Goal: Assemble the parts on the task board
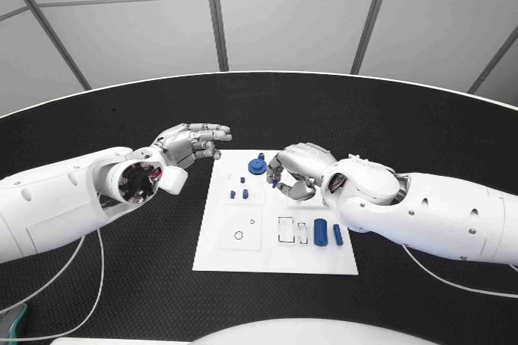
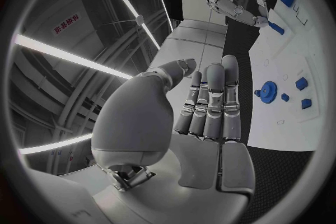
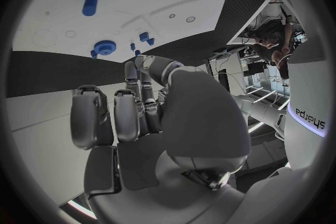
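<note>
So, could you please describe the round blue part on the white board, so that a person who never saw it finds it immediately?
Look at the white task board in the middle of the black table. Near its far edge, just beside the right hand, lies the blue gear. It is the one flat, round, toothed piece; the other blue parts are small blocks or long cylinders.

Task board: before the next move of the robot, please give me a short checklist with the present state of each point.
1. Left hand holds nothing, fingers apart: ok.
2. Left hand is off the task board, beside its left edge: ok.
3. Right hand holds a part: cannot tell, fingers curled, nothing seen in them.
4. Blue gear lies free on the board: ok.
5. Blue cylinder and thin blue bar lie untouched near the slots: ok.
</note>
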Tool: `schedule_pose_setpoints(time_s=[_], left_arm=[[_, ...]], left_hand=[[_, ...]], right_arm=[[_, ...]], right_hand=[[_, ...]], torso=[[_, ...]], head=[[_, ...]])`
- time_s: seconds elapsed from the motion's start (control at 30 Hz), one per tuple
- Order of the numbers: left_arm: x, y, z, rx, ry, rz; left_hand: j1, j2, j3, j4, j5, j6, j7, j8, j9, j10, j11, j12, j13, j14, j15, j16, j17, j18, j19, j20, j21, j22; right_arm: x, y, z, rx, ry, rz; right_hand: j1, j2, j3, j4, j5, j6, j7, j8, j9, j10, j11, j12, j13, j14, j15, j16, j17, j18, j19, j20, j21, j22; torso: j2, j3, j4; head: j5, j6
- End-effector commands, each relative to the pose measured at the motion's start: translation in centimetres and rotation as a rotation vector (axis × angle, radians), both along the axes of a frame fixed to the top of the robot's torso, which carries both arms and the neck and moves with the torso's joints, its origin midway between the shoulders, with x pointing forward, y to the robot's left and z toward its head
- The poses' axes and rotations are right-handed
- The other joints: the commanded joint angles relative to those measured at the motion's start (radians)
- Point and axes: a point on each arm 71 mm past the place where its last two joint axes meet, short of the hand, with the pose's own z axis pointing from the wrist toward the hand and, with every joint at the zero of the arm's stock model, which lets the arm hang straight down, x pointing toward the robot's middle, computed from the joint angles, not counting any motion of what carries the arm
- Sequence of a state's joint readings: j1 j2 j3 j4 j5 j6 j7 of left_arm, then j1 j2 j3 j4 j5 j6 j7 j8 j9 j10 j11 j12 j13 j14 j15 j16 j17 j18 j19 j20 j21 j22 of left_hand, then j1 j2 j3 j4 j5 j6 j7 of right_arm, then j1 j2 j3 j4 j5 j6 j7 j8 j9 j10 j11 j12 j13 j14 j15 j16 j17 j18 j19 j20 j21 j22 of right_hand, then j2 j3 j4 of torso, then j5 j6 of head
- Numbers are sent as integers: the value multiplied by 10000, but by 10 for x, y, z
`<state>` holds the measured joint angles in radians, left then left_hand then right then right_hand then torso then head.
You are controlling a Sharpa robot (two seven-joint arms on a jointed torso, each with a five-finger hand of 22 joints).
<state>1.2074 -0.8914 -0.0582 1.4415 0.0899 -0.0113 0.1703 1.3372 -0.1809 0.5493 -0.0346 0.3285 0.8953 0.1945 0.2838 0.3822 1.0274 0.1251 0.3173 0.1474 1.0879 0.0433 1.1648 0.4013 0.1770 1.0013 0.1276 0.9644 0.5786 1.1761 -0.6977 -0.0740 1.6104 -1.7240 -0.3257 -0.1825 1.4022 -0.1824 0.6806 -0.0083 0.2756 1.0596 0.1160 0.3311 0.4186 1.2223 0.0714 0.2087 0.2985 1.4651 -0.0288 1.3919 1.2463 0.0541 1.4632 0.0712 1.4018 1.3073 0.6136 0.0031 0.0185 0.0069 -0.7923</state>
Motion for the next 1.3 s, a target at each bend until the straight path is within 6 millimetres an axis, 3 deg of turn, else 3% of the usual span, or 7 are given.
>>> schedule_pose_setpoints(time_s=[0.03, 0.43, 0.7, 1.3], left_arm=[[1, -3, 0, -16, -3, -42], [2, -13, 0, -82, -5, -222], [1, -14, 0, -124, 9, -338], [1, -15, 0, -156, 18, -423]], left_hand=[[10, 52, -56, -26, 18, -64, 36, 51, 1, -72, 9, 36, -4, -67, -1, -61, -17, 83, -65, 7, -63, -12], [13, 67, -65, -23, 17, -61, 37, 56, 1, -76, 12, 46, -4, -76, 4, -63, -21, 82, -68, 10, -68, -16], [11, 71, -75, -20, 15, -60, 37, 59, 2, -77, 13, 53, -4, -82, 6, -64, -23, 81, -70, 13, -72, -18], [11, 71, -76, -20, 15, -60, 37, 59, 2, -78, 13, 53, -4, -82, 6, -64, -23, 81, -71, 13, -72, -18]], right_arm=[[-3, 15, -5, 50, 114, 310], [-13, 46, -33, -22, 770, 945], [-15, 49, -45, -176, 1014, 988], [-16, 51, -54, -287, 1231, 961]], right_hand=[[-79, 1, 71, 1, 51, 41, -12, 38, 12, 385, -303, 4, 18, 473, -83, 4, -8, -149, 489, -74, 43, 1527], [-86, 6, 116, -30, 86, 25, -4, 20, 19, 381, -297, -27, 17, 469, -84, -9, -37, -138, 473, -78, 0, 1501], [-90, 6, 124, -35, 92, 22, -2, 17, 21, 380, -295, -33, 17, 470, -83, -7, -35, -134, 466, -79, -18, 1489], [-94, 7, 128, -37, 96, 20, 0, 15, 22, 380, -294, -37, 17, 470, -83, -7, -34, -133, 464, -79, -24, 1486]], torso=[[42, 14, -20], [59, 33, -8], [50, 42, -25], [56, 39, -6]], head=[[256, -28], [565, -187], [728, -296], [796, -449]])
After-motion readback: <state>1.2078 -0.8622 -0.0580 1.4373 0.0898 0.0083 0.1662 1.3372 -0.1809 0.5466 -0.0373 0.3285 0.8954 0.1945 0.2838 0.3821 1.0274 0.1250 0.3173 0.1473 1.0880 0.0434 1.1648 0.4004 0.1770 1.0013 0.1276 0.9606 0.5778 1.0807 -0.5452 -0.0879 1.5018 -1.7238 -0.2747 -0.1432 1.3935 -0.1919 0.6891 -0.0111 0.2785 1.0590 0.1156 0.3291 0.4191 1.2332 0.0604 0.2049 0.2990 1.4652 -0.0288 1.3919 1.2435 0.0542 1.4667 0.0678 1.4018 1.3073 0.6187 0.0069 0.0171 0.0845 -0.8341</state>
